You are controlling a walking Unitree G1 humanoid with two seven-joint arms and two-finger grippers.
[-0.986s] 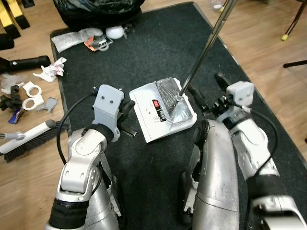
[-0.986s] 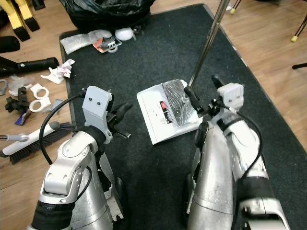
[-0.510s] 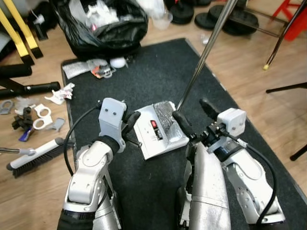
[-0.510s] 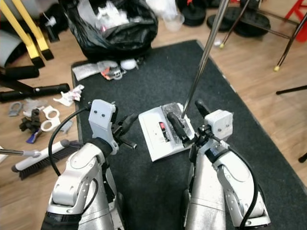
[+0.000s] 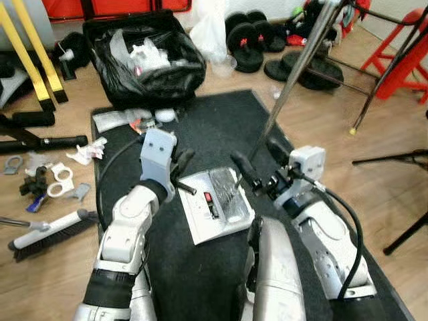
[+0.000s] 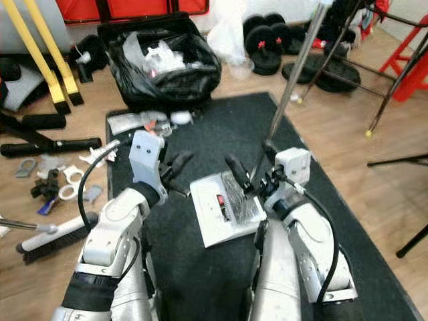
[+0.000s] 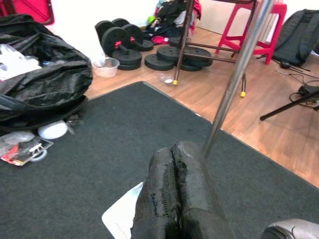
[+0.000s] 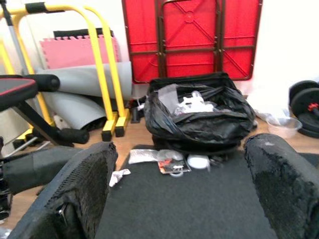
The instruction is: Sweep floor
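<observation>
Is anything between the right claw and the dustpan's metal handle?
Nothing visible stands in the way. The right claw is open, its fingers spread near the metal handle just above the white dustpan on the black mat. The left claw is shut beside the pan.

wood floor (image 5: 374, 134), dark mat (image 5: 221, 114), perhaps white wall (image 8: 289, 45)

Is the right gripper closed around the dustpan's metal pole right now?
No, the right gripper is open, its two black fingers spread wide with only the dark mat and black trash bag between them.
</observation>
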